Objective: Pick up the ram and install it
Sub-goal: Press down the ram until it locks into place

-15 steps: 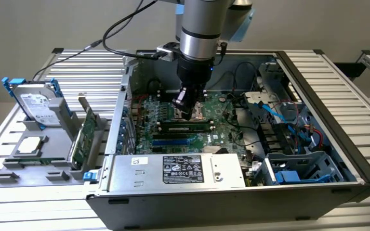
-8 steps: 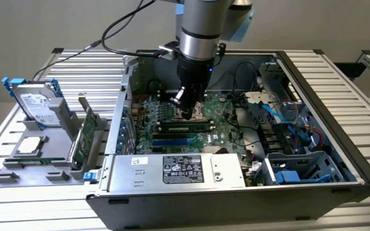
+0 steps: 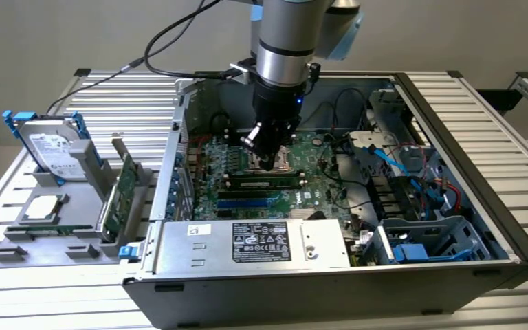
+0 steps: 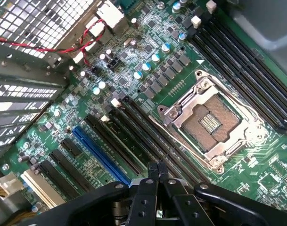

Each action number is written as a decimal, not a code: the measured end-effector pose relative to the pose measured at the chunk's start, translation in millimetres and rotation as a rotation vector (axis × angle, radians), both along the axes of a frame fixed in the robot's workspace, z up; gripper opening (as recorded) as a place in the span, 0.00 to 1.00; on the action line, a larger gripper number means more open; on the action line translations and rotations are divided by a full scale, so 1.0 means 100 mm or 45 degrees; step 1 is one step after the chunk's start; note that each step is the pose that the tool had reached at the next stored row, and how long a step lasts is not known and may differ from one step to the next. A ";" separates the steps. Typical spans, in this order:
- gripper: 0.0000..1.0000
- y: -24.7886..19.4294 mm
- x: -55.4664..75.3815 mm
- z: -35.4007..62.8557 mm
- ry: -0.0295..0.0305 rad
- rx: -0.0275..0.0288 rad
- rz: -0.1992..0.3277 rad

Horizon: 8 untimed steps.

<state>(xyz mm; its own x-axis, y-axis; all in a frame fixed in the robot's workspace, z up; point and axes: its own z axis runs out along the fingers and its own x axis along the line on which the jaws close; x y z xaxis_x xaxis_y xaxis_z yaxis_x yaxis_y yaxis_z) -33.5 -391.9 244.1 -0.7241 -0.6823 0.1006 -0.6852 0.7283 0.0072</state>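
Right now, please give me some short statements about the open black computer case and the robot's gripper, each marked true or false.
1. The black gripper is shut and holds nothing. True.
2. The metal processor socket holds a chip. False: it is empty.
3. The silver hard drive stands outside the black computer case. True.
4. The gripper hangs above the grey tray. False: it is over the green motherboard.

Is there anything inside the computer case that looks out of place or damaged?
Nothing looks damaged. The CPU socket on the motherboard is empty, with its metal frame in place. A ram already sits in a slot near it. The gripper is shut above the slots, holding nothing visible.
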 end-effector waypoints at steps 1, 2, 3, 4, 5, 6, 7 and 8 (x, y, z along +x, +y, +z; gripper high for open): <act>0.11 0.000 0.00 0.000 -0.0014 0.0001 -0.018; 0.11 0.000 0.00 0.000 -0.0026 0.0001 -0.035; 0.11 0.000 0.00 0.000 -0.0038 0.0000 -0.053; 0.11 0.000 0.00 0.000 -0.0051 -0.0001 -0.072; 0.11 0.000 0.00 -0.001 -0.0063 0.0000 -0.089; 0.11 0.000 0.00 -0.001 -0.0074 -0.0001 -0.106; 0.11 0.000 0.00 -0.001 -0.0085 -0.0001 -0.124; 0.11 0.000 0.00 -0.002 -0.0096 0.0000 -0.142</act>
